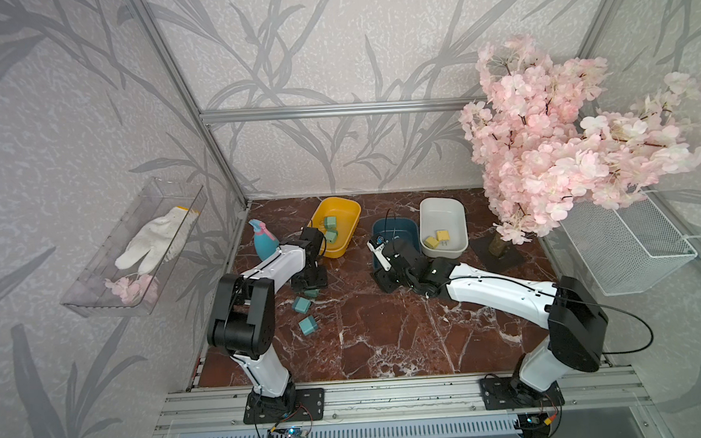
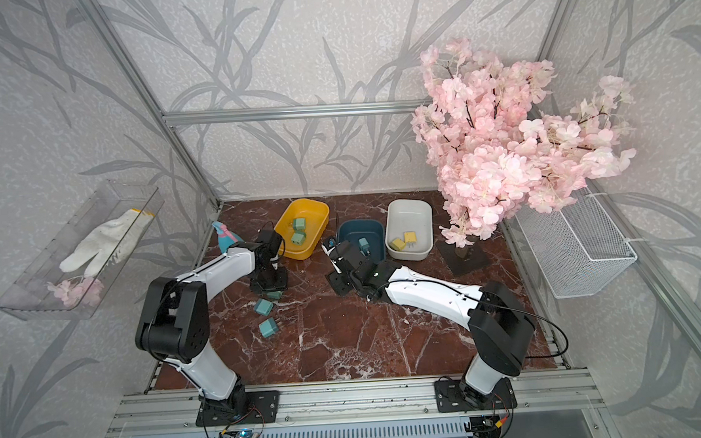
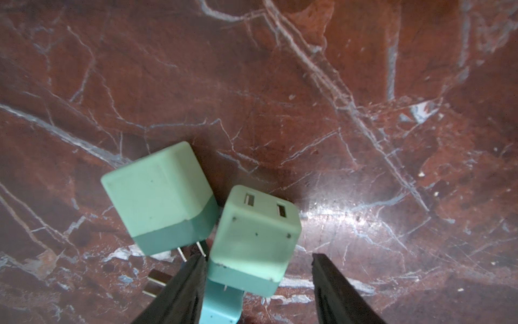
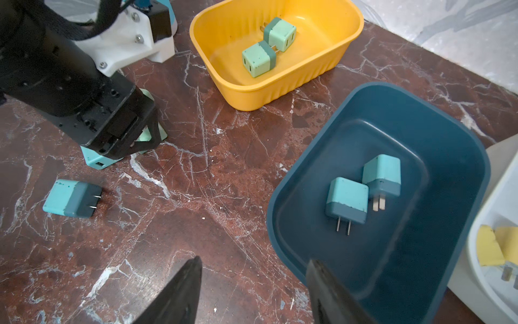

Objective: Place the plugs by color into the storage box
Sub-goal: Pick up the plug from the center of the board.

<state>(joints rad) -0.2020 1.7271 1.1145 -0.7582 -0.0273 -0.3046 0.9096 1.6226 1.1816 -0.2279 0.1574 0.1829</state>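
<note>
A red-brown marble table (image 1: pixel 388 333) is carrying a yellow tub (image 1: pixel 351 224), a blue tub (image 1: pixel 398 225), a white tub (image 1: pixel 439 213), a spray bottle (image 1: pixel 264 243), a tree stand (image 1: pixel 497 257) and several loose plugs (image 1: pixel 302 305).

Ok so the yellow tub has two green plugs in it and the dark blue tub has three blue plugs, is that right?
Not quite: the dark blue tub holds two blue plugs, not three, as the right wrist view shows. The yellow tub does have two green plugs in it.
</note>
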